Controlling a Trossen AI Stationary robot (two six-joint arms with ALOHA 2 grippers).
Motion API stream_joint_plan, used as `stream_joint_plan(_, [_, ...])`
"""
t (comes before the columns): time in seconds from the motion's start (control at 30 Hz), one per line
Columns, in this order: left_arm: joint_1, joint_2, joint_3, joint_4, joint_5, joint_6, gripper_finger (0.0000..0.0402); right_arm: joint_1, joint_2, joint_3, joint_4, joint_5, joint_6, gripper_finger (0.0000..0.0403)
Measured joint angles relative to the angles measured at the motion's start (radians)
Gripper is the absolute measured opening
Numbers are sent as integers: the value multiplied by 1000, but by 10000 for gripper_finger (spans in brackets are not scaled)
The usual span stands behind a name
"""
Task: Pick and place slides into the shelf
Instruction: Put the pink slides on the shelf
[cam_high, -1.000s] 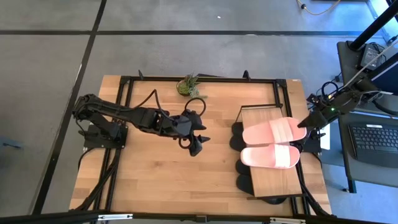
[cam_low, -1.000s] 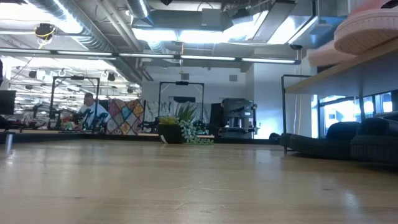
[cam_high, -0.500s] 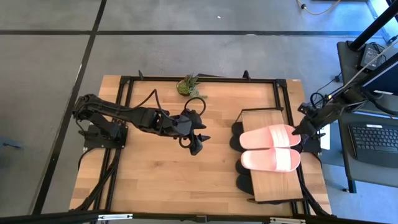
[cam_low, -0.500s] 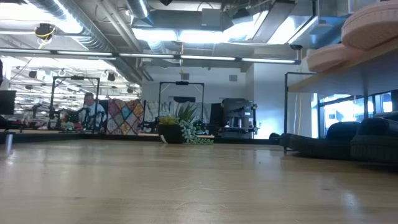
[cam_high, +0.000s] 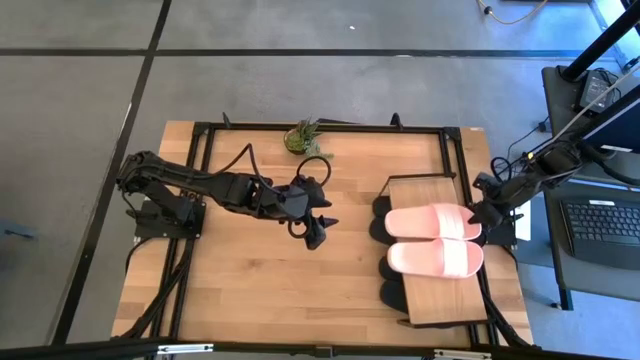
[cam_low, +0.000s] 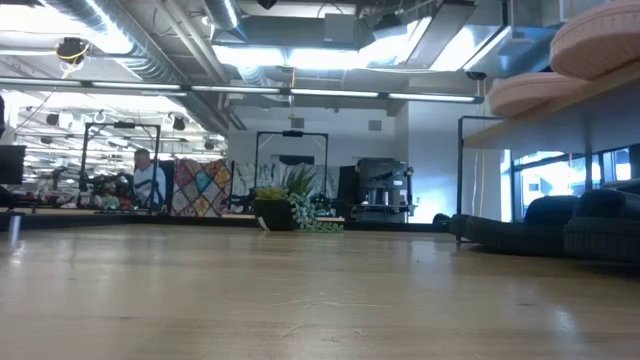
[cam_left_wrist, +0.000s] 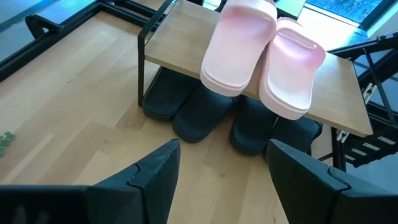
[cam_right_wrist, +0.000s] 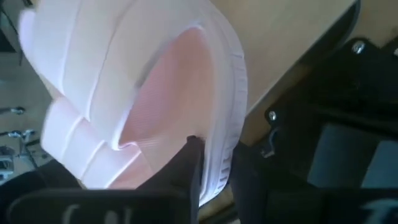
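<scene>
Right gripper (cam_high: 478, 212) pinches the heel rim of a pink slide (cam_high: 433, 221), now lowered and squared onto the shelf (cam_high: 420, 187) top near the table's right edge, beside the second pink slide (cam_high: 436, 256); release looks next. Black slides (cam_left_wrist: 193, 114) sit underneath. Left gripper (cam_high: 315, 232) waits mid-table, fingers apart. Plant (cam_high: 304, 137) at far edge.

pink slides (cam_high: 434, 238) crowd the shelf (cam_high: 420, 190) top; tabletop (cam_high: 250, 270) open.
</scene>
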Motion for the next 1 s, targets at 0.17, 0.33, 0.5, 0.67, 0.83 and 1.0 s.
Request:
stream_joint_plan(0.17, [0, 0, 0, 0, 0, 0, 230, 0, 0, -28, 2, -36, 2, 67])
stream_joint_plan(0.33, [0, 0, 0, 0, 0, -1, 230, 0, 0, -28, 1, -39, 4, 80])
stream_joint_plan(0.5, [0, 0, 0, 0, 9, -1, 230, 0, 0, -28, -3, -48, 3, 117])
stream_joint_plan(0.67, [-2, 0, 0, 0, 28, -4, 230, 0, 0, -28, -3, -85, 3, 173])
stream_joint_plan(0.83, [-3, 0, 0, 0, 28, -18, 230, 0, 0, -28, -2, -83, 2, 226])
stream_joint_plan(1.0, [-3, 0, 0, 0, 29, -18, 230, 0, 1, -4, -1, -74, 25, 246])
